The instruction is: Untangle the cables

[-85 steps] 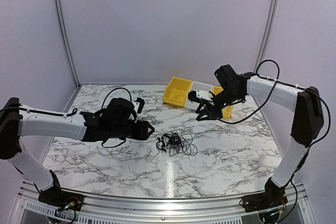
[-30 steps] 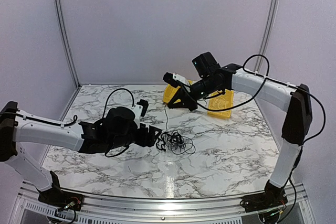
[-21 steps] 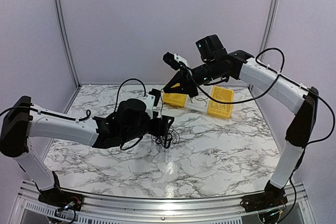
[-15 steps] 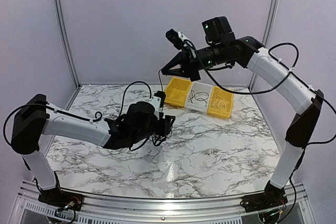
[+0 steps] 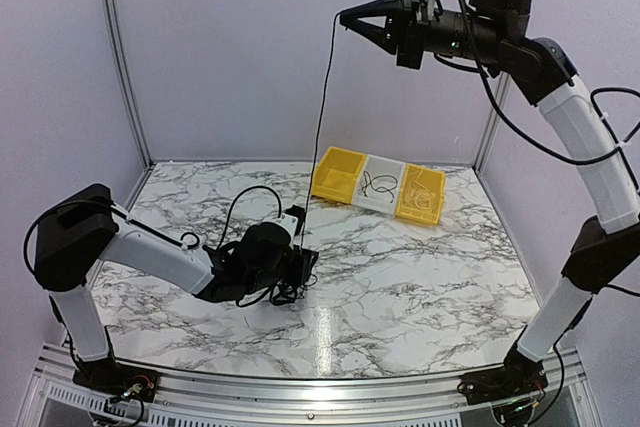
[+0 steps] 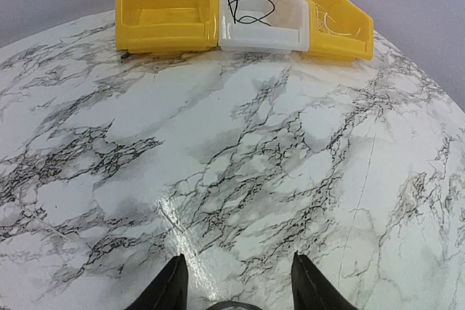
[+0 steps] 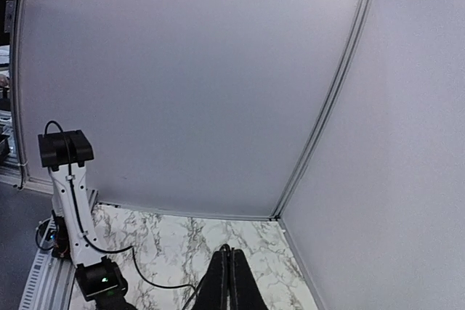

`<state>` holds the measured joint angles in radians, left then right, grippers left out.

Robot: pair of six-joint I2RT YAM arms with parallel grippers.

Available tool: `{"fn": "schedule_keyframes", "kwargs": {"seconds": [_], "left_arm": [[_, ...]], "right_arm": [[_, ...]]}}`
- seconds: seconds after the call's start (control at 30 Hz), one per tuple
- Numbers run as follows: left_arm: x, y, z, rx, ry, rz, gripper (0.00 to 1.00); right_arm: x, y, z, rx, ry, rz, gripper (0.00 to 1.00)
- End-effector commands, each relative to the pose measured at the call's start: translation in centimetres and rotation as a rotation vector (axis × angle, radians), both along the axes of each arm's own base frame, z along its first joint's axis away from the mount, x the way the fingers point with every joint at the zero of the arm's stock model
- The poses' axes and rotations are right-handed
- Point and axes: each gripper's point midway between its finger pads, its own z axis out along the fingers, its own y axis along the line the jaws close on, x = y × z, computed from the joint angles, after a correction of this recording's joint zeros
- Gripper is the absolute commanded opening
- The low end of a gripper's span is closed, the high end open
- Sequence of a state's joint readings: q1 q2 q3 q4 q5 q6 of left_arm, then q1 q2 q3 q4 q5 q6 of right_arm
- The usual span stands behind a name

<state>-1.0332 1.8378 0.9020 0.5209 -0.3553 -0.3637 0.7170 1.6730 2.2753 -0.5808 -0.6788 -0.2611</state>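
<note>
Your right claw (image 5: 345, 17) pinches thin black wire strand (image 5: 323, 107), taut down to spread left claw (image 6: 241, 290); more pull could cinch it tighter or slip it out.

Marble-pattern desk (image 5: 420, 287) is showing a polished, glossy top and throwing back a bright light streak. The yellow bin (image 6: 167, 9) and white bin (image 6: 258, 23) are looking like smooth moulded plastic with a faint sheen. The cable (image 5: 324, 107) is reading thin, matt black. The arm shells (image 5: 590, 147) are appearing glossy white plastic, and the near rail (image 5: 300, 387) is looking like brushed metal.
</note>
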Motion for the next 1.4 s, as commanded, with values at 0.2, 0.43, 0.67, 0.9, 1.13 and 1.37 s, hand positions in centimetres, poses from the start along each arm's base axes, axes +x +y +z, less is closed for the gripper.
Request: {"fn": "schedule_keyframes", "kwargs": {"seconds": [0.2, 0.43, 0.67, 0.9, 1.13, 1.37], "left_arm": [[-1.4, 2.2, -3.6, 0.031, 0.081, 0.012, 0.51], [-2.0, 3.0, -4.7, 0.051, 0.103, 0.011, 0.57], [-2.9, 3.3, -5.6, 0.065, 0.129, -0.021, 0.48], [-3.4, 4.5, -3.5, 0.029, 0.111, -0.01, 0.47], [-4.1, 7.2, 0.6, 0.024, 0.058, 0.014, 0.52], [-4.8, 10.0, 2.3, 0.055, 0.039, 0.06, 0.53]], "right_arm": [[0.5, -6.3, 13.3, 0.39, -0.27, -0.25, 0.0], [-1.1, -10.8, 18.6, 0.559, -0.432, -0.378, 0.0], [-0.3, -13.2, 19.4, 0.556, -0.53, -0.519, 0.0], [3.2, -9.4, 11.2, 0.303, -0.394, -0.461, 0.0], [7.0, -9.0, -4.4, 0.056, -0.076, -0.498, 0.0], [8.7, -17.9, -21.7, -0.193, 0.283, -0.717, 0.0]]}}
